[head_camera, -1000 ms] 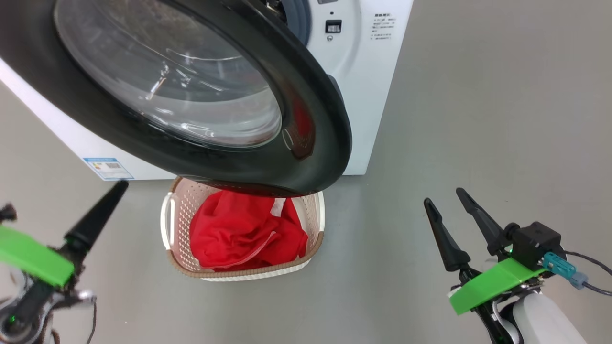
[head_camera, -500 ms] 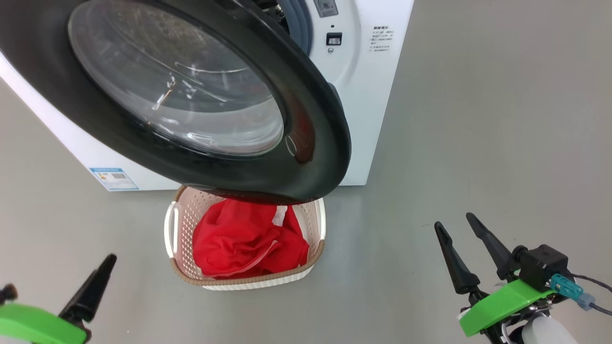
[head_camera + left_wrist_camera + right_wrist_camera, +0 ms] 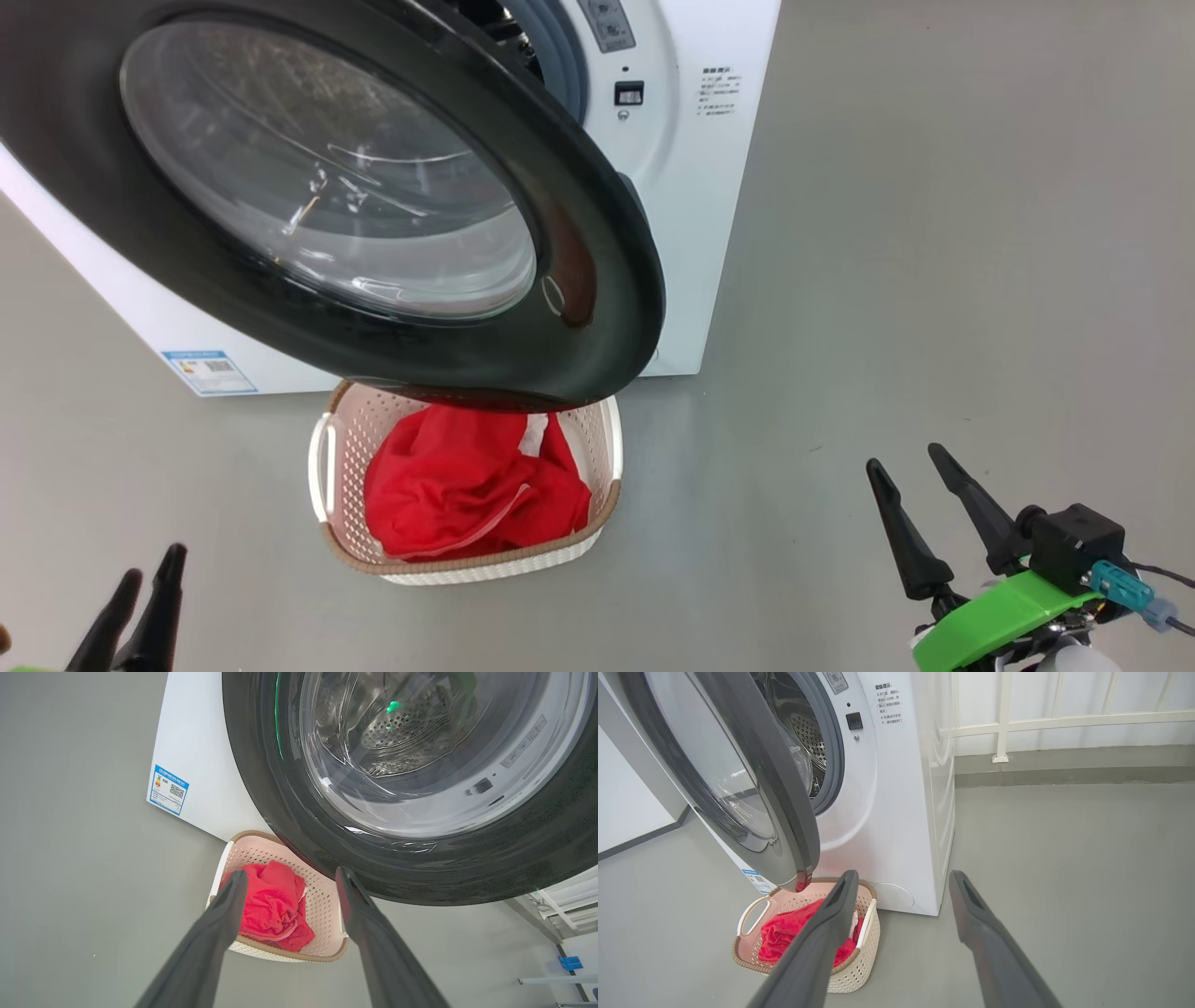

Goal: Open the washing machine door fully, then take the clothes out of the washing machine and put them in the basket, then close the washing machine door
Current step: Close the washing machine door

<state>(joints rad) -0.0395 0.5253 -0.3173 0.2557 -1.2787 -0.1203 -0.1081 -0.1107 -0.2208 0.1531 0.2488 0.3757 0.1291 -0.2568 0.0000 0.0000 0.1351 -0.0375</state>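
Note:
The washing machine door (image 3: 597, 308), glossy black with a bulging glass window, stands swung out from the white washing machine (image 3: 691, 233) and overhangs the back of the basket (image 3: 467, 560). The red clothes (image 3: 467, 495) lie in that cream basket on the floor. My left gripper (image 3: 149, 567) is low at the left, open and empty, well short of the basket. In the left wrist view, the left gripper (image 3: 290, 872) frames the clothes (image 3: 271, 905) and the door (image 3: 289, 812). My right gripper (image 3: 905, 459) is open and empty, to the right of the basket. In the right wrist view, the right gripper (image 3: 903, 875) looks at the basket (image 3: 859, 961) and the door's edge (image 3: 784, 812).
Grey floor (image 3: 934, 280) spreads to the right of the machine. A blue sticker (image 3: 207, 371) marks the machine's lower front. A white railing (image 3: 1064, 718) and a low kerb run behind the machine on the right.
The left gripper has drawn back to the bottom left corner. The right gripper has also moved a little. The head camera has shifted slightly. Door, basket and clothes stay put.

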